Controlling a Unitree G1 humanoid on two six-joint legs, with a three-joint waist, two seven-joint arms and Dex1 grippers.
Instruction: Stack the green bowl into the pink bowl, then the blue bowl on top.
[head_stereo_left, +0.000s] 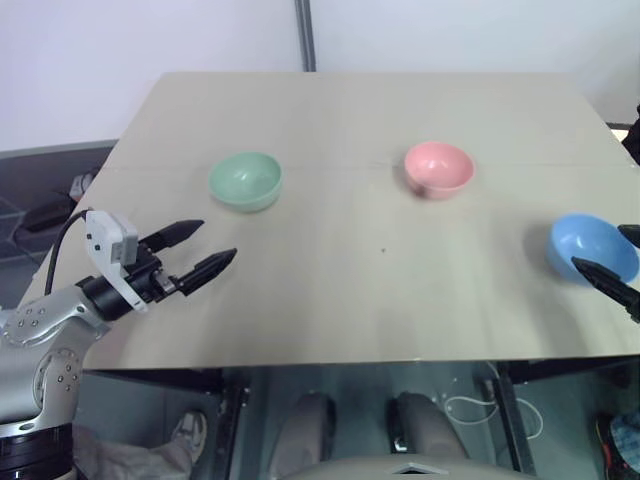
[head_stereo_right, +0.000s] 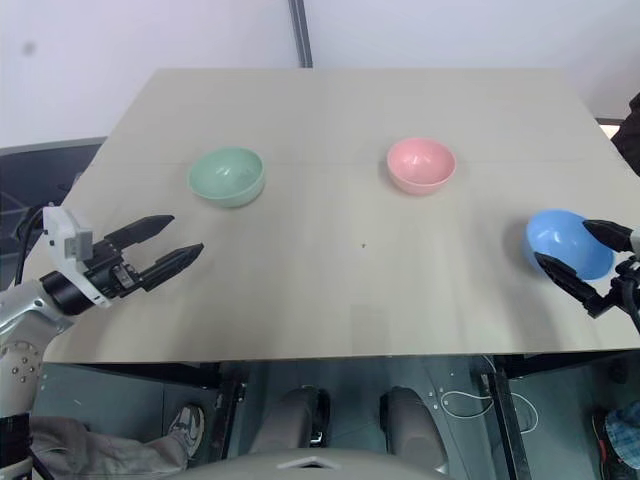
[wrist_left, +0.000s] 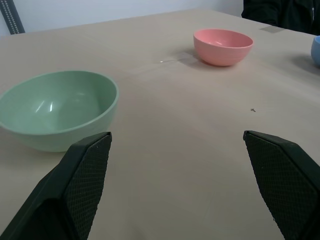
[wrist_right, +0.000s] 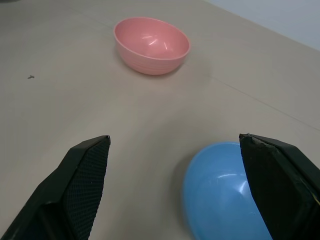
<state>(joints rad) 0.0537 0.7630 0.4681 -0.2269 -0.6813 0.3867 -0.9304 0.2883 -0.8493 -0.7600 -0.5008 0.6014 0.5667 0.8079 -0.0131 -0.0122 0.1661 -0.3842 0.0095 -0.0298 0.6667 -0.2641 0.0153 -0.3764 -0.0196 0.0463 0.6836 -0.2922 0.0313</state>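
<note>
Bowls are sitting apart on the table (head_stereo_left: 330, 290): the green bowl (head_stereo_left: 245, 180) is lying just beyond the left gripper (head_stereo_left: 205, 250), whose fingers are gaping wide and holding nothing. The blue bowl (head_stereo_right: 568, 243) is resting below and beyond the spread, empty fingers of the right gripper (head_stereo_right: 585, 255), with the pink bowl (head_stereo_left: 438, 168) waiting farther past them.

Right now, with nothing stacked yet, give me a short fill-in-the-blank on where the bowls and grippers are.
1. The bowl nearest the left gripper is the ____ one.
2. The pink bowl stands on the table with ____ inside it.
3. The right gripper, jaws open, is beside the ____ bowl.
4. Both grippers hold ____.

Missing words: green; nothing; blue; nothing
</note>
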